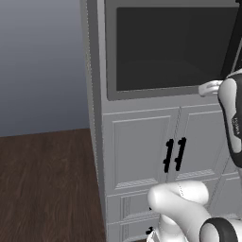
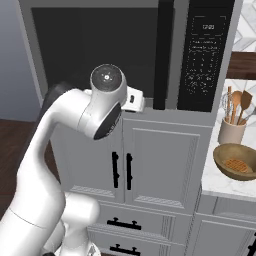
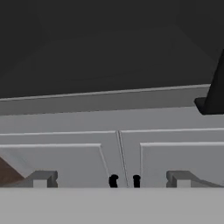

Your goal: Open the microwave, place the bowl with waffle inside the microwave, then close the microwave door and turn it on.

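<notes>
The left base view looks from behind the arm's left, forward and slightly down, close on the microwave (image 1: 170, 47) and the cabinet doors (image 1: 156, 151) below it. The right base view faces the same cabinet front from the right, taking in the counter (image 2: 227, 182) too. Both share the microwave window and the paired black door handles. The hand view sits very near the microwave's lower edge (image 3: 105, 103), looking at it almost straight on

Tall grey panelled cabinet unit (image 1: 142, 151), paired doors with short black vertical handles (image 1: 174, 154); drawers with black pulls (image 2: 122, 225) beneath. Dark brown wood-plank floor (image 1: 47, 184) at left. Plain blue-grey wall (image 1: 42, 61) behind. White marble countertop (image 2: 225, 185) at right, beige utensil crock (image 2: 232, 131) near its back edge.
</notes>
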